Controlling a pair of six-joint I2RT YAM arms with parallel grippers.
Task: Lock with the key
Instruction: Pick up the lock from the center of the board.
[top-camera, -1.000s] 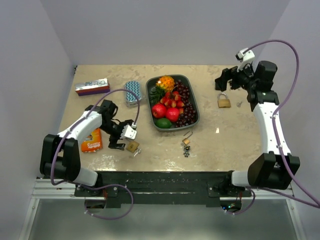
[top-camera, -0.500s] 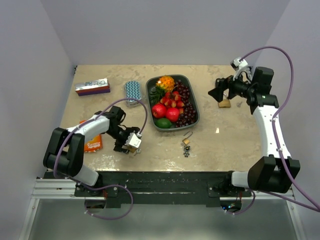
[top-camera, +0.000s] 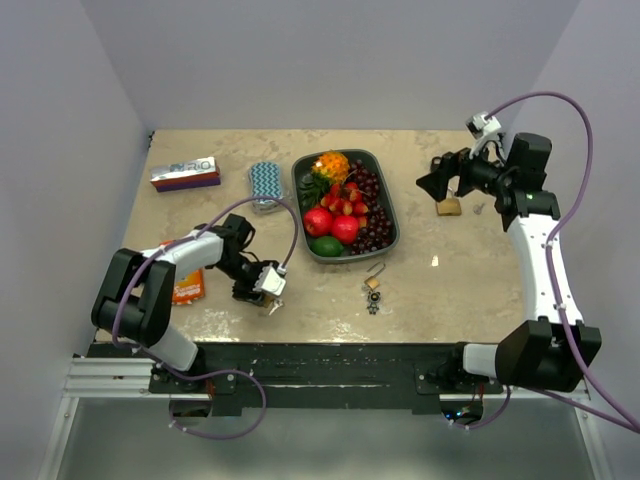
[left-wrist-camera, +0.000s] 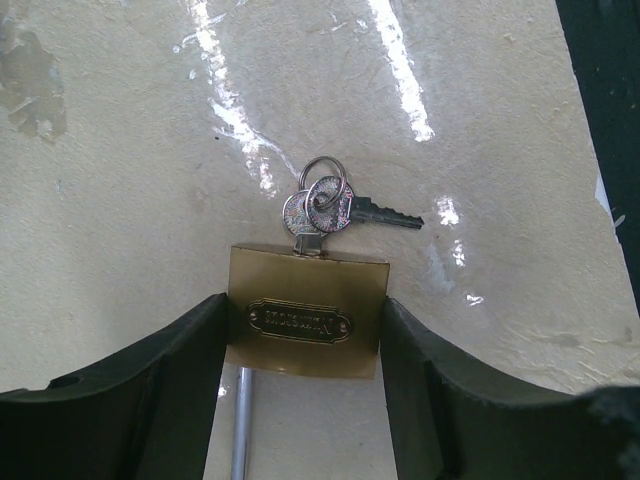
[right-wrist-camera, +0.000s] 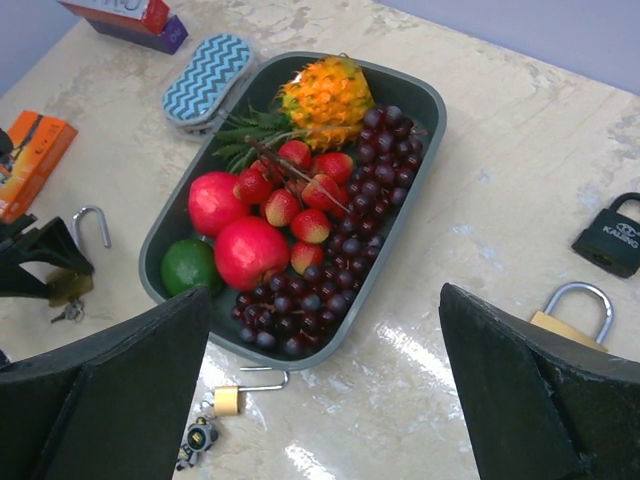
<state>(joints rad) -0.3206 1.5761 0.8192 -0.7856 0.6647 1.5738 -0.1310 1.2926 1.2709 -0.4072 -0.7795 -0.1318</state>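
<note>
1. Only the left wrist view shows you the key seated in the brass padlock, ringed to a spare key. The top view is too small to show this.
2. Left pincer: partly closed, fingers against both sides of the padlock, clamped on it.
3. Right pincer: fully apart, holding nothing, over the bench's far right part.
4. The padlock lies flat between the left fingers, by the bench's near edge, left of centre. Its keys point away from the pincer.

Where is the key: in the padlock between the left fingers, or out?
In: the key sticks out of the padlock by its head; a spare key lies beside.
</note>
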